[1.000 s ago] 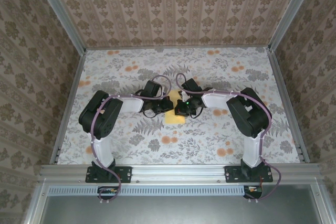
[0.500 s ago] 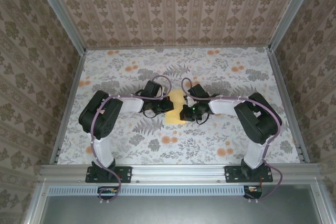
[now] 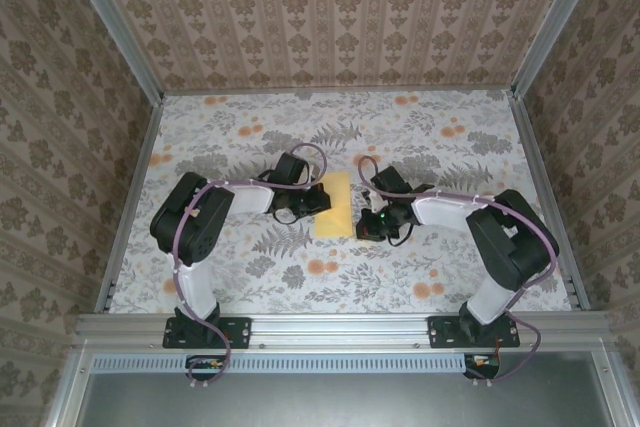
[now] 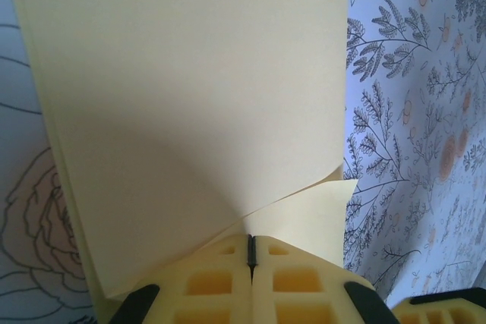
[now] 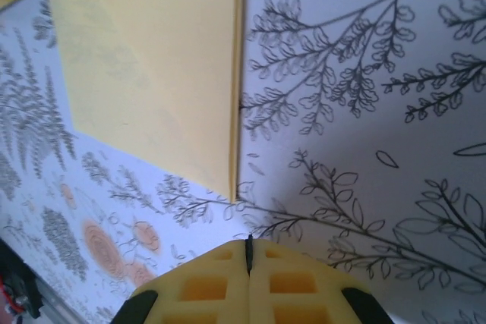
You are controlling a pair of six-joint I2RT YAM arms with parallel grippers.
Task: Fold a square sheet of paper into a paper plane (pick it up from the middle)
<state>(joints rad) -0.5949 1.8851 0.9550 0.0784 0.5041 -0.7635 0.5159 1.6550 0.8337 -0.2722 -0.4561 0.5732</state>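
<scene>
The pale-yellow sheet of paper (image 3: 340,209) lies folded into a narrow strip on the flowered counter (image 3: 450,157), between the two arms. The left hand (image 3: 306,204) reaches over the sheet's left edge to about its middle, jaws pressed together. Its wrist camera shows the fingertips (image 4: 220,278) meeting well inside the paper, where an upper layer lifts a little and throws a soft shadow. Whether any paper is nipped between them, I cannot tell. The right hand (image 3: 368,226) is just off the sheet's right side, near its front corner, also closed tight and empty, with bare counter between it and the folded edge. The sheet's doubled edge runs straight and crisp.
</scene>
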